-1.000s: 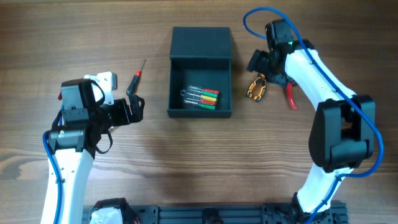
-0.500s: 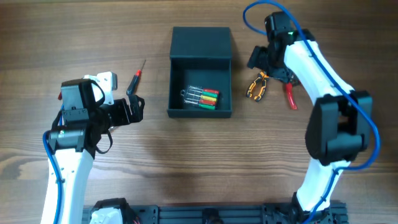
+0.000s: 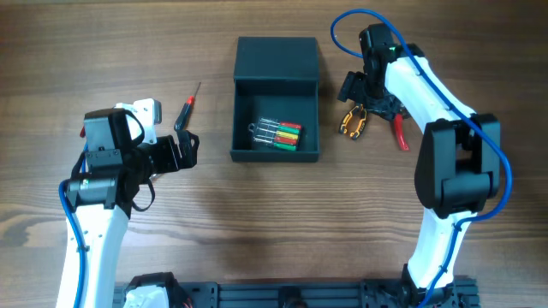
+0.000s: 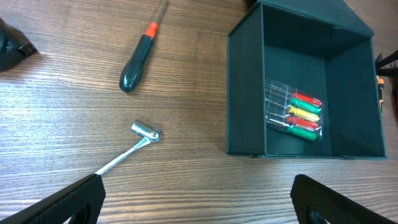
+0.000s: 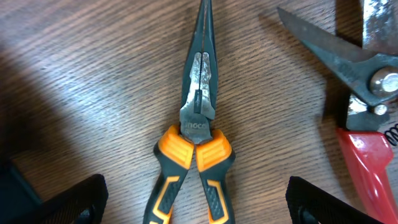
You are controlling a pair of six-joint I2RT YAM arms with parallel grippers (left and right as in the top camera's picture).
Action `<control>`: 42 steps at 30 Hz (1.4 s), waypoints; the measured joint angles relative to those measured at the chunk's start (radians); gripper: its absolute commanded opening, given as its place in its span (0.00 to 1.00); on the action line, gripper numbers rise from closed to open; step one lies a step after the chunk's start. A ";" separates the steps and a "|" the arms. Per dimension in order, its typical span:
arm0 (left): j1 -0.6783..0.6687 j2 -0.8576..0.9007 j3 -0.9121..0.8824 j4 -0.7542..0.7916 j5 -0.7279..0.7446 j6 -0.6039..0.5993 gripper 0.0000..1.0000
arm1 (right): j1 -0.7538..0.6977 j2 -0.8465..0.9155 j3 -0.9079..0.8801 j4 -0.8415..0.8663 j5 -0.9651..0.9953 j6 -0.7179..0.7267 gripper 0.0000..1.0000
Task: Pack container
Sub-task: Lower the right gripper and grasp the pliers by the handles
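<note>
Tabletop (image 3: pixel 257 231) of brown wood grain, under everything else. Two white-and-black arms next in size: left arm (image 3: pixel 90 244) rising from the near left edge, right arm (image 3: pixel 454 171) reaching from the near right up to the far right.

Then container (image 3: pixel 276 58), dark teal-grey and square, at the middle of the far half of the table, between the two arms. Lid thrown back flat on the far side, box open to the top. On its floor, toward the near wall, a clear packet of small screwdrivers (image 4: pixel 295 115) with red, yellow and green handles.

Then left gripper (image 3: pixel 187 150), left of the container and a little nearer, aimed toward it. Jaws spread to the full, nothing between them; black fingertips (image 4: pixel 68 199) at the two bottom corners of the wrist view.

Then right gripper (image 3: pixel 364 96), just right of the container's far right corner, pointing down over long-nose pliers (image 5: pixel 196 134) with orange-and-black handles. Jaws wide apart, gripping nothing, one finger well clear of the handles on either side.

Red-handled snips (image 5: pixel 373 124) right of the pliers, near but apart.

Screwdriver (image 4: pixel 140 56) with black handle and red collar, left of the container, just beyond the left gripper.

Smallest, a silver tool (image 4: pixel 130 149) with a barrel-shaped head, near the screwdriver, shaft running under the left finger.
</note>
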 measured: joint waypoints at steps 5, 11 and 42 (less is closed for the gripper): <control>0.000 0.000 0.000 -0.003 0.000 0.000 1.00 | 0.000 0.026 0.000 0.002 0.000 0.000 0.91; 0.000 0.000 0.000 -0.003 0.000 0.000 1.00 | 0.000 0.027 0.000 0.008 0.000 0.000 0.90; 0.000 0.000 0.000 -0.003 0.000 0.000 1.00 | 0.000 0.027 -0.014 0.017 0.000 0.000 0.90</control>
